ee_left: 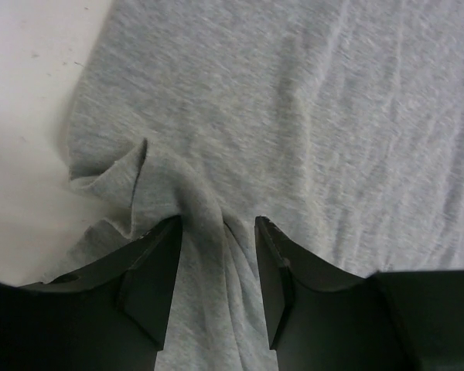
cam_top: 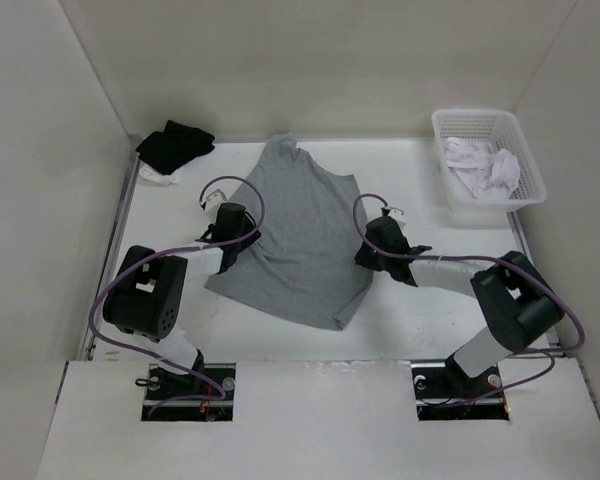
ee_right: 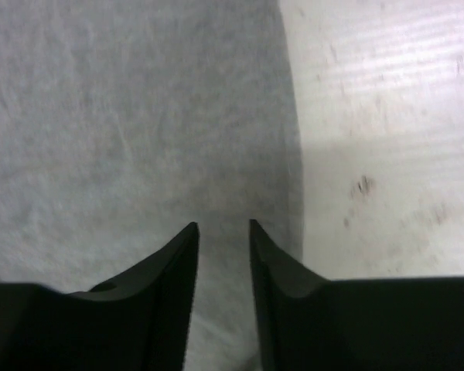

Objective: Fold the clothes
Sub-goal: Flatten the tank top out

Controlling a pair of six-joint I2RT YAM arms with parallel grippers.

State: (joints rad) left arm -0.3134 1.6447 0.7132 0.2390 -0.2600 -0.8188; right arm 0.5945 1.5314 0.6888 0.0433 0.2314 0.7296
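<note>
On the white surface (cam_top: 400, 310), mid-scene, the grey tank top (cam_top: 295, 240) lies spread flat
Left fingers (ee_left: 216, 232) part-spread, a bunched fold of its left edge between them; right fingers (ee_right: 220, 228) narrowly apart over its right edge, grip unclear

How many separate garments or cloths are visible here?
4: grey tank top spread mid-table, black garment far-left corner, white cloth sticking out under it, white-pinkish cloth in the basket. More may lie underneath.

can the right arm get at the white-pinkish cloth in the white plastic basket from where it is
Probably yes: the white-pinkish cloth lies uncovered in the open-topped white plastic basket, with bare table between it and the right gripper.
</note>
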